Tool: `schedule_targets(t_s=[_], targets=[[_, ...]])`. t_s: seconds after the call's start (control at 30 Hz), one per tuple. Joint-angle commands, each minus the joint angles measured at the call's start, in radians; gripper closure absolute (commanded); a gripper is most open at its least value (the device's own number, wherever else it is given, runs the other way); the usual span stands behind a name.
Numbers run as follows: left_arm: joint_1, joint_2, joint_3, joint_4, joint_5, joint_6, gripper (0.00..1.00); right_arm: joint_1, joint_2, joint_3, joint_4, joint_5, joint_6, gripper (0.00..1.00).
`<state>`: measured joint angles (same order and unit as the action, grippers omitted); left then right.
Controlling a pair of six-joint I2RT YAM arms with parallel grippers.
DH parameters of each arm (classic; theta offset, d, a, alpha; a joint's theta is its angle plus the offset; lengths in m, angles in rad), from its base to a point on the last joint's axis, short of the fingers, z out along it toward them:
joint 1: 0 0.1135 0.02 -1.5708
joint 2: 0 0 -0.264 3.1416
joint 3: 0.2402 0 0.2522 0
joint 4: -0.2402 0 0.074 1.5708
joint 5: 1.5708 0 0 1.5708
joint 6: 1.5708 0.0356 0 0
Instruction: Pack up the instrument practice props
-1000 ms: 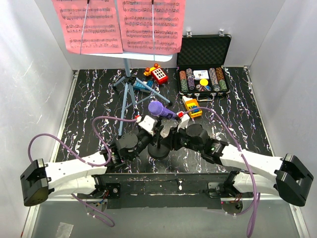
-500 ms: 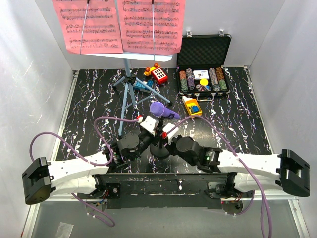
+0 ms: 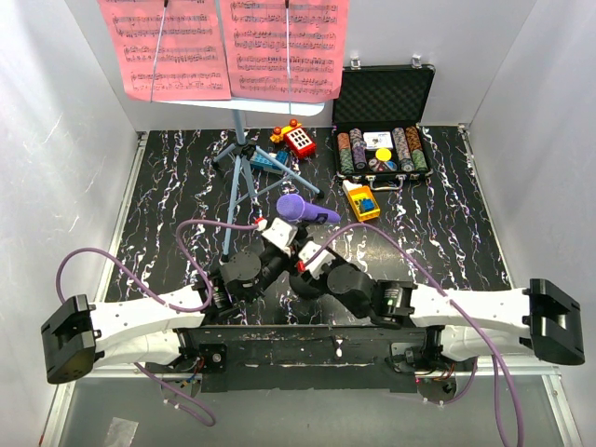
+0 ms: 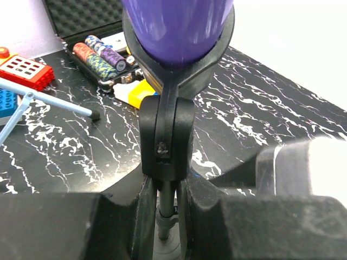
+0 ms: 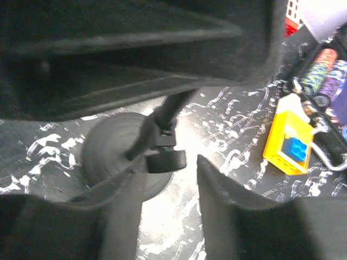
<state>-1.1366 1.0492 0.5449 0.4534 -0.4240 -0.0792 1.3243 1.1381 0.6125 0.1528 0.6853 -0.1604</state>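
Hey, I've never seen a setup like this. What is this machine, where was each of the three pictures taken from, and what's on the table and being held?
The machine is two robot arms, a left arm and a right arm, bolted at the near edge of a black marbled table. The wide picture looks down from above and behind them. The other two come from a small camera on each wrist.

On the table are a light-blue music stand carrying pink sheet music, an open case of poker chips, a red toy and a yellow toy.

In the middle is a thin black mic stand with a purple microphone clipped on top. The left hand is closed on its pole. The right hand is open, partway up beside the pole near the clamp knob.
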Motion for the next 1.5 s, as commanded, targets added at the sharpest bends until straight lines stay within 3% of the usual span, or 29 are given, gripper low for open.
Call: schedule_targets(t_s=[0.0, 0.13, 0.17, 0.33, 0.47, 0.63, 0.8, 1.0, 1.27, 1.47], targets=[[-0.012, 0.025, -0.042, -0.15, 0.004, -0.004, 1.0, -0.02, -0.092, 0.067, -0.134, 0.036, 0.017, 0.41], [-0.012, 0.034, -0.031, -0.157, 0.004, 0.004, 1.0, -0.028, -0.161, 0.061, -0.216, -0.033, 0.125, 0.16], [-0.012, 0.034, -0.03, -0.156, 0.004, 0.006, 1.0, -0.034, -0.179, 0.058, -0.234, -0.055, 0.152, 0.15], [-0.014, 0.037, -0.022, -0.156, 0.004, 0.013, 1.0, -0.157, -0.309, -0.009, -0.272, -0.254, 0.437, 0.14], [-0.014, 0.038, -0.017, -0.153, 0.005, 0.019, 1.0, -0.397, -0.405, -0.109, -0.194, -0.602, 0.689, 0.17], [-0.017, 0.055, 0.004, -0.163, 0.013, 0.035, 1.0, -0.591, -0.324, -0.171, 0.006, -1.002, 0.899, 0.17], [-0.026, 0.066, 0.021, -0.174, 0.011, 0.047, 1.0, -0.619, -0.246, -0.2, 0.189, -1.11, 1.016, 0.18], [-0.034, 0.078, 0.03, -0.182, 0.008, 0.05, 1.0, -0.622, -0.176, -0.188, 0.257, -1.123, 1.033, 0.3], [-0.038, 0.095, 0.041, -0.191, 0.001, 0.05, 1.0, -0.622, -0.133, -0.157, 0.245, -1.118, 0.993, 0.67], [-0.041, 0.11, 0.043, -0.185, -0.002, 0.045, 1.0, -0.622, -0.153, -0.137, 0.171, -1.081, 0.925, 0.83]])
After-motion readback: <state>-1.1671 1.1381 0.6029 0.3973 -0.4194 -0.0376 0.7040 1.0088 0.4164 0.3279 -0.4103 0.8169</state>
